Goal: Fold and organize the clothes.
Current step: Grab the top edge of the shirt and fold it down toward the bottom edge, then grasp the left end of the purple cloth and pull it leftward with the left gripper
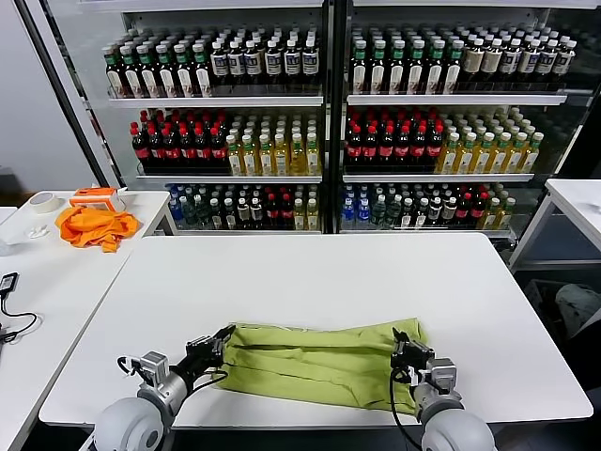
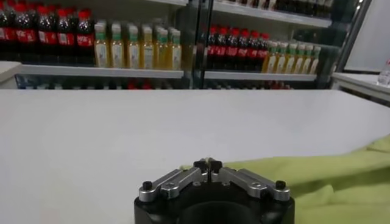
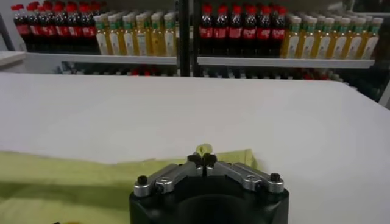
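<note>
One wide white rectangular table point(image 1: 310, 282) carried the work, and on its near edge lay the single lime-green short-sleeved cotton T-shirt point(image 1: 319, 362), already doubled into a long band running from side to side. The left gripper point(image 1: 223, 338) sat at the band's left end and the right gripper point(image 1: 404, 340) at its right end, both low over the cloth. In the left wrist view the left gripper point(image 2: 208, 165) had its fingertips pressed together, with the green edge just beyond them, though whether fabric was caught between them could not be made out. The right gripper point(image 3: 202, 159) was likewise closed, and a small tuft of green showed at its tips, so it appeared to be pinching the shirt's corner.

The step in hand seemed to be another fold of the band. Done well, I judged, both ends should rise level and travel together, keeping the thin fabric taut enough not to sag (a slack middle would wrinkle the fold).

By count: one table in use, one shirt, two grippers. On a second white side table point(image 1: 47, 282) to the left lay one crumpled bright orange cloth point(image 1: 92, 226).
</note>
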You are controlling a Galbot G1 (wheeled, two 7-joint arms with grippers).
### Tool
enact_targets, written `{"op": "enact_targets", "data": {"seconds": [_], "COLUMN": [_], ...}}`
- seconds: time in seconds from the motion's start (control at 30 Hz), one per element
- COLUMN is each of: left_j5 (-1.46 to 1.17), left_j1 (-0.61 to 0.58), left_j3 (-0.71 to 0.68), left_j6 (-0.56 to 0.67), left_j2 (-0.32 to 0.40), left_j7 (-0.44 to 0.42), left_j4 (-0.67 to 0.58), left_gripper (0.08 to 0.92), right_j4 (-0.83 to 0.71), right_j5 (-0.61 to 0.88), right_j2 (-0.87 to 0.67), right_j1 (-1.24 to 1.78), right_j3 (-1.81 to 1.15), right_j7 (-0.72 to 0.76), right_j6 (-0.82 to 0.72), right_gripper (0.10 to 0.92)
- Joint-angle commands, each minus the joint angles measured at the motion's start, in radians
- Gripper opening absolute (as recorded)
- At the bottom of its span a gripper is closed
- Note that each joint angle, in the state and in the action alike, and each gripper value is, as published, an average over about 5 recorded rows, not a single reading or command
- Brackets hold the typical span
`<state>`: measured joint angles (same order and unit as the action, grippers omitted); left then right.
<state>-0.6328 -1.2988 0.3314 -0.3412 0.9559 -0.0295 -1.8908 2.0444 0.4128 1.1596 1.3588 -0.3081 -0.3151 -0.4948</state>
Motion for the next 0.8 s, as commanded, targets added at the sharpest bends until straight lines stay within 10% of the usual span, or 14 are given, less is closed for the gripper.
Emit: {"op": "enact_targets", "data": {"seconds": [0.03, 0.3, 0.8], "left_j5": [0.058, 0.081, -0.055], "left_j1": [-0.017, -0.015, -0.045], "left_j3": [0.004, 0.009, -0.095], "left_j6": [-0.062, -0.056, -0.058], "left_j2": [-0.001, 0.014, 0.140], "left_j7": [0.012, 0.062, 0.448], "left_j4": [-0.015, -0.049, -0.094], "left_gripper": [0.084, 0.251, 0.684], "right_j4": [0.017, 0.095, 0.128], "right_j5": [-0.039, -0.041, -0.071], "right_j2": [-0.006, -0.018, -0.008], "right_j1": [0.039, 0.093, 0.173], "right_j3": [0.013, -0.036, -0.082], "right_j7": [0.001, -0.002, -0.013], "right_j6": [-0.005, 0.000, 0.042], "right_gripper": [0.112, 0.303, 0.736]}}
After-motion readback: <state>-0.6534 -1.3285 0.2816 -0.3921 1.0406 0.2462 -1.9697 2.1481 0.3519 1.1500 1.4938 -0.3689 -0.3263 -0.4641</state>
